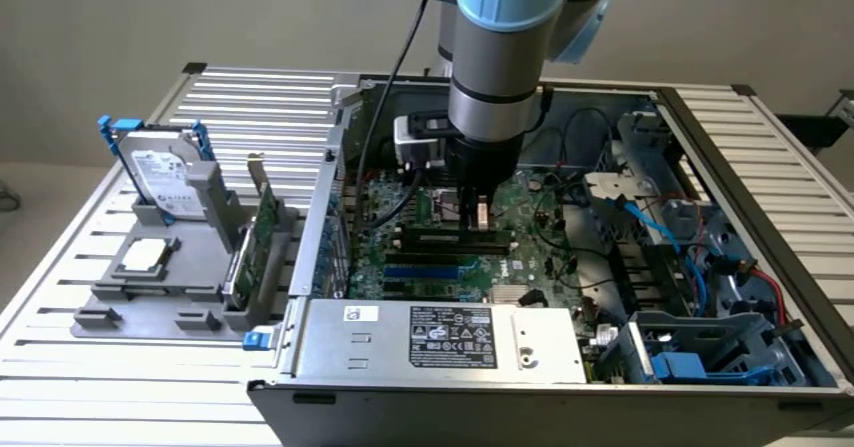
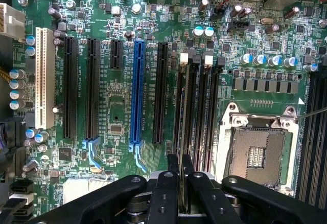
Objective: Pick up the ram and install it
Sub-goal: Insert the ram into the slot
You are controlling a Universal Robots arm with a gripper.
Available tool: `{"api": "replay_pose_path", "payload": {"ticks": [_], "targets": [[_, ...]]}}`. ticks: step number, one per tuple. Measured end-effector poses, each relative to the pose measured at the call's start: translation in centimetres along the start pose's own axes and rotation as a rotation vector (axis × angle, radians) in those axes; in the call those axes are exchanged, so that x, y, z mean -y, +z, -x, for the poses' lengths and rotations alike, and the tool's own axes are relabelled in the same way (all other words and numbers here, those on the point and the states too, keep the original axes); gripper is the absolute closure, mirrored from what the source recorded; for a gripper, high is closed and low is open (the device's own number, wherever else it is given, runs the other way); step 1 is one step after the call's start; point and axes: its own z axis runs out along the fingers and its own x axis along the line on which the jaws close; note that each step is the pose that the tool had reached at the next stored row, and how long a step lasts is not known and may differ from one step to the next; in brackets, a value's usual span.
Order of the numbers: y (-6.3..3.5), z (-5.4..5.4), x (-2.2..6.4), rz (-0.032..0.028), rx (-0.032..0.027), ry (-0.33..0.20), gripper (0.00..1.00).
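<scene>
My gripper (image 1: pixel 473 207) reaches down into the open computer case (image 1: pixel 334 167), just above the motherboard (image 1: pixel 534 257). In the wrist view its two black fingers (image 2: pixel 169 185) stand close together, shut on the ram (image 2: pixel 182 193), which shows edge-on as a thin strip between them. The ram lines up lengthwise with the black memory slots (image 2: pixel 196 111), which carry white latches (image 2: pixel 184 58) at their far ends, beside the CPU socket (image 2: pixel 258 150). Whether the ram's lower edge touches a slot is hidden.
On the exterior view's left, a grey fixture (image 1: pixel 147 292) holds a hard drive (image 1: pixel 167 182) and a green expansion card (image 1: pixel 264 232). A power supply (image 1: pixel 447 332) fills the case front. A blue slot (image 2: pixel 137 91), black card slots (image 2: pixel 70 86) and cables (image 1: pixel 667 237) flank the gripper.
</scene>
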Motion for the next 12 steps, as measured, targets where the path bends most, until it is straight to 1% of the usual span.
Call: {"api": "replay_pose_path", "payload": {"ticks": [12], "targets": [[0.2, 0.0, -0.01, 0.0, 0.0, -0.002, 0.86]]}}
